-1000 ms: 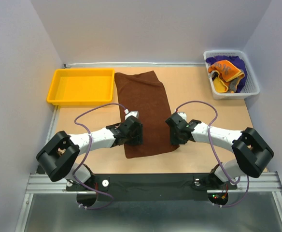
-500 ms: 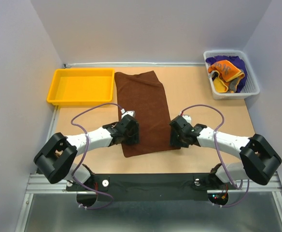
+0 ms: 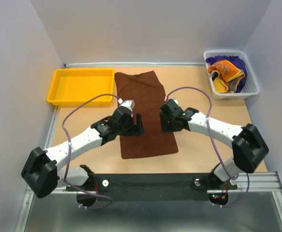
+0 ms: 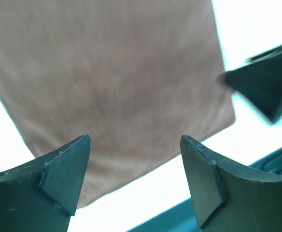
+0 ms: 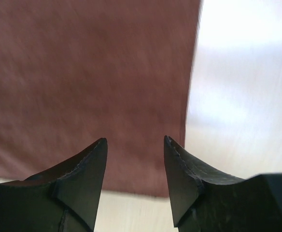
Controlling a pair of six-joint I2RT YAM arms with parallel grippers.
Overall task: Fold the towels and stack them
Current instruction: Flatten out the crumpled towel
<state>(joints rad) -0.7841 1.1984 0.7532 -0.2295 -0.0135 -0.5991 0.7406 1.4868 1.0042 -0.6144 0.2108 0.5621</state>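
your left claw (image 4: pixel 133 145) and right claw (image 5: pixel 135 142), both open and empty, with the brown towel (image 3: pixel 142 94) beneath them; print on the orange towel (image 3: pixel 225 69) too small to read.

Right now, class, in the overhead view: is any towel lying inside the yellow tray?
No: the brown towel lies on the table beside the tray; other towels fill the basket.

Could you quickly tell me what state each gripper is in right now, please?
Left gripper: open, holding nothing, over the brown towel.
Right gripper: open, holding nothing.
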